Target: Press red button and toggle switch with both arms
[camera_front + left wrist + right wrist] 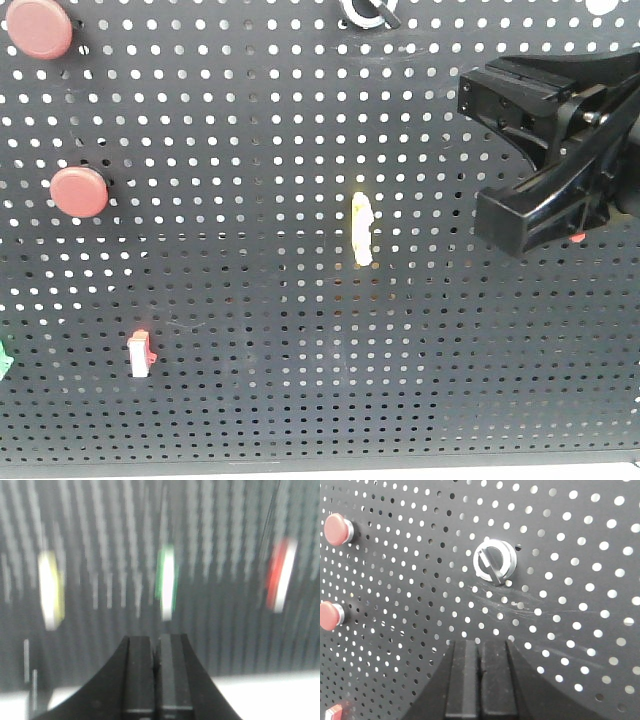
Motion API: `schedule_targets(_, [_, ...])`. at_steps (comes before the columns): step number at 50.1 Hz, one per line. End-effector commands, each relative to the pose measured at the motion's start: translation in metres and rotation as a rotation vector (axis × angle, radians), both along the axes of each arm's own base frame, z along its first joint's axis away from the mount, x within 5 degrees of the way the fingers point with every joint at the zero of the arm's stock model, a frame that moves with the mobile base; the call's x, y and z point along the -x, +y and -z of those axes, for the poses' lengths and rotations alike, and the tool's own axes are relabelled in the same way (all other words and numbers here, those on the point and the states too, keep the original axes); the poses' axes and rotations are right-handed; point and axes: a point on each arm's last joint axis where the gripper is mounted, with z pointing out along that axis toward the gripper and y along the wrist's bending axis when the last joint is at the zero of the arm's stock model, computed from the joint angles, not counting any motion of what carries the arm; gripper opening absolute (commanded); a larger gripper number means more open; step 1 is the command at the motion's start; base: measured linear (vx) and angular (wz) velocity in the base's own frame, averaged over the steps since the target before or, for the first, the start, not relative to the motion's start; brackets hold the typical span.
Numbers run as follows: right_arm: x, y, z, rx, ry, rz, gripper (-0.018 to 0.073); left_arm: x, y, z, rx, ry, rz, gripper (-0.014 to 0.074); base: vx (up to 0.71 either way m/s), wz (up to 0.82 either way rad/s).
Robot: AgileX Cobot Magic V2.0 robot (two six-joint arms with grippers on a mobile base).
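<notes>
Right claw looks clenched in its own wrist view: both black jaws pressed flat together with nothing between them, held just off the black pegboard. Straight ahead of it, a bit higher, sits a round silver knob with a slanted handle, and there are pale scratches on the board just below that. In the front view the same claw pokes in from the right edge, and honestly the angle makes its shape hard to read there.

A sliver of red peeks out right under its lower block. It's almost fully hidden, so I can't tell if the claw is touching it.

Left claw is clenched too, jaws together and gripping nothing. Its view is badly smeared: just a yellow streak, a green-and-white one and a red-and-white one on the board ahead.

Further out on the front view, the slim pale-yellow switch sits mid-board. The two red buttons are far left, well away from the claw: the upper red button in the top corner, the lower red button below it. A small red-and-white switch is lower left, with a green bit at the edge.
</notes>
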Motion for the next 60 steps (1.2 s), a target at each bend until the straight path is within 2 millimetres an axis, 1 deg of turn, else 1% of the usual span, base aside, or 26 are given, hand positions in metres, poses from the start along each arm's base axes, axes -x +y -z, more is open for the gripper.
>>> schedule_targets(1, [0.009, -0.004, -0.017, -0.035, -0.094, -0.032, 0.0, 0.004, 0.001, 0.019, 0.006, -0.065, -0.014, 0.0001, 0.0, 0.0])
schedule_targets(5, [0.009, -0.004, -0.017, -0.035, -0.094, -0.032, 0.0, 0.009, 0.001, 0.036, 0.01, -0.077, -0.014, 0.0001, 0.0, 0.0])
schedule_targets(7, [0.009, -0.004, -0.017, -0.035, -0.094, -0.032, 0.0, 0.012, 0.001, 0.037, 0.008, -0.04, -0.009, 0.0001, 0.0, 0.0])
schedule_targets(10, [0.009, -0.004, -0.016, -0.033, -0.09, -0.029, 0.0, 0.011, 0.001, 0.042, 0.006, 0.025, -0.008, 0.0001, 0.0, 0.0])
schedule_targets(14, [0.009, -0.004, -0.017, -0.034, -0.092, -0.031, 0.0, 0.011, 0.001, 0.046, 0.005, 0.056, -0.007, 0.0001, 0.0, 0.01])
schedule_targets(53, [0.009, -0.004, -0.016, -0.033, -0.09, -0.03, 0.0, 0.011, 0.001, 0.047, 0.006, 0.065, -0.006, 0.0001, 0.0, 0.0])
schedule_targets(60, [0.008, -0.004, -0.015, -0.012, -0.089, -0.017, 0.0, 0.011, 0.001, 0.047, 0.006, 0.065, -0.006, 0.0001, 0.0, 0.0])
